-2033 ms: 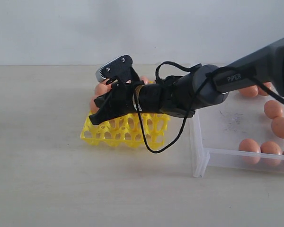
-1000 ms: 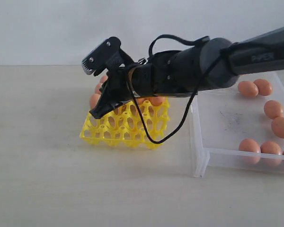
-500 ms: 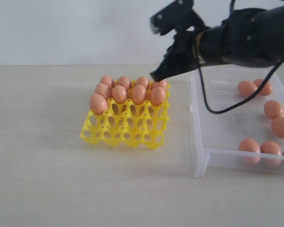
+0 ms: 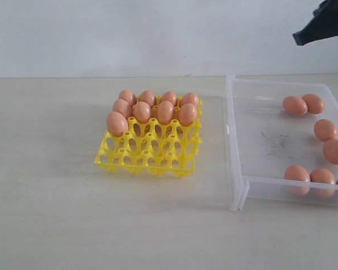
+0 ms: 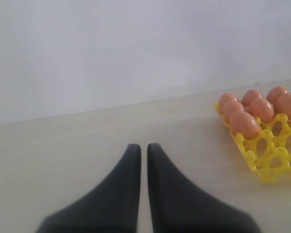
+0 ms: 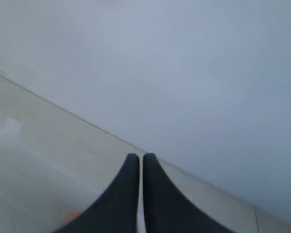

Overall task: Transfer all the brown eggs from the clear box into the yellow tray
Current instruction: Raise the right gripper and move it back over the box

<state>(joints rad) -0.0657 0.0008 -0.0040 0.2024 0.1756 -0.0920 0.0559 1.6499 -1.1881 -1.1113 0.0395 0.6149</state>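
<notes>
The yellow tray (image 4: pixel 149 151) stands left of centre with several brown eggs (image 4: pixel 141 111) filling its back cups and one at its left side (image 4: pixel 116 122). The clear box (image 4: pixel 270 185) on the right holds several more brown eggs (image 4: pixel 325 129) along its far and right sides. My right gripper (image 4: pixel 299 38) hangs high above the box's far edge, shut and empty; the right wrist view shows it (image 6: pixel 138 156) shut. The left gripper (image 5: pixel 142 145) is shut and empty over bare table, with the tray (image 5: pixel 269 160) and its eggs (image 5: pixel 245 124) off to one side.
A plain white wall runs behind the light wooden table (image 4: pixel 56 214). The box's near wall (image 4: pixel 239 194) stands just right of the tray. The right wrist view is blurred, with a faint orange smudge (image 6: pixel 72 217) low beside the fingers.
The right arm has risen from over the tray and swung up and right to above the box's far edge. The tray and its eggs now show in full.
</notes>
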